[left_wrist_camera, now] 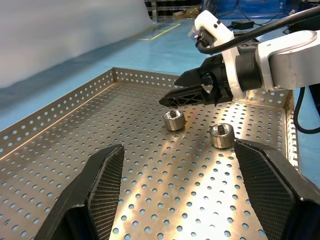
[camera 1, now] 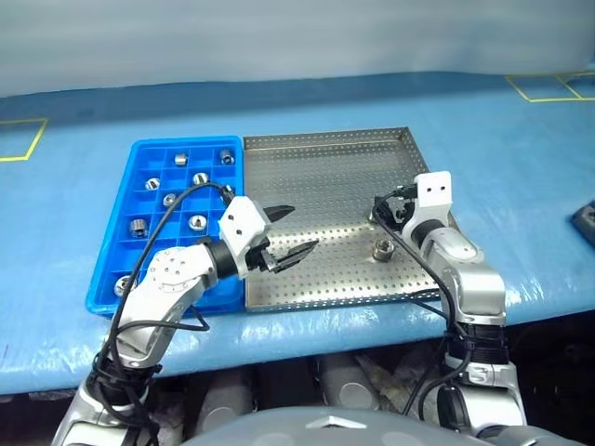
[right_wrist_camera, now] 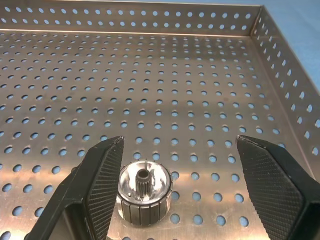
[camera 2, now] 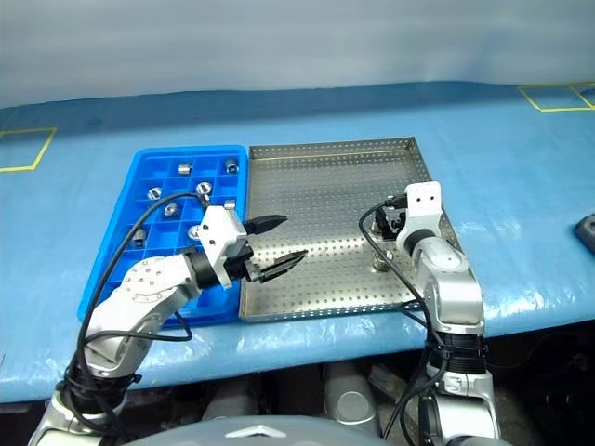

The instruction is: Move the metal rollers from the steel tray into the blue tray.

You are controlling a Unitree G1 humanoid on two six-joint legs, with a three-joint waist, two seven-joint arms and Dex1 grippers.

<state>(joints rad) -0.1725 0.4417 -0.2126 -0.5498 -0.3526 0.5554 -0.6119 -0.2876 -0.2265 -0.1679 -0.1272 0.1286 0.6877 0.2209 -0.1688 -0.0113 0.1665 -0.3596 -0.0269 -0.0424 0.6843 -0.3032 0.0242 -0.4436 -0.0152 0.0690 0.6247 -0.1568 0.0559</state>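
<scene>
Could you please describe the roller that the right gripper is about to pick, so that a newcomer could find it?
Find the steel tray beside the blue tray. Two metal rollers stand near its right rim. The target roller sits between the open right gripper fingers, unlike its neighbour.

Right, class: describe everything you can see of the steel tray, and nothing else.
The steel tray is a large, square, silver-grey metal tray, its floor and low raised rim perforated with rows of small round holes. It lies flat on the blue table cover, its left side against the blue tray. Two metal rollers stand upright on its floor near the right side. The left gripper hovers open over its left part; the right gripper, open, straddles one roller.
</scene>
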